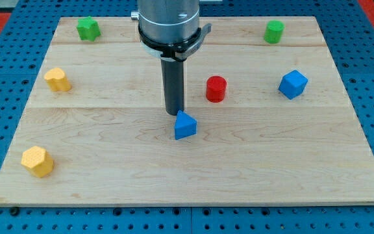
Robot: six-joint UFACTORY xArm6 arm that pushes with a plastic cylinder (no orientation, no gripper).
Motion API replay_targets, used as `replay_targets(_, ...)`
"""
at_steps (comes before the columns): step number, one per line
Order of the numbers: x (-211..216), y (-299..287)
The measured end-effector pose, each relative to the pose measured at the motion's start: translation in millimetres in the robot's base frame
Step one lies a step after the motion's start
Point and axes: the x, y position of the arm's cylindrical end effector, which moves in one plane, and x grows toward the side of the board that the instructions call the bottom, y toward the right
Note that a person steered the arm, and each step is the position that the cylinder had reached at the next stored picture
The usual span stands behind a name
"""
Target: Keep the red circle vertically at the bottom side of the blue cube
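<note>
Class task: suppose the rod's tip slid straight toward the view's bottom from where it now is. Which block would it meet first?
Most likely the blue triangular block: my tip sits just above its upper left edge, close or touching; depth is unclear. It may catch only that edge.

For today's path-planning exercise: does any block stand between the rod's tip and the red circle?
No. My tip sits just above the blue triangle block, to the view's left of the red circle. The wood between them is bare; the blue cube lies farther right.

The red circle [216,88] is plain red; the cube [293,84] and triangular block [185,125] blue; two blocks green [88,28] [274,31]; two yellow [57,79] [37,161]; the board [109,156] pale wood grain.
</note>
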Motion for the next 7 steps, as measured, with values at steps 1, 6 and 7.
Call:
replay_targets(1, 0, 6)
replay_targets(6, -71, 5)
replay_targets(7, -71, 6)
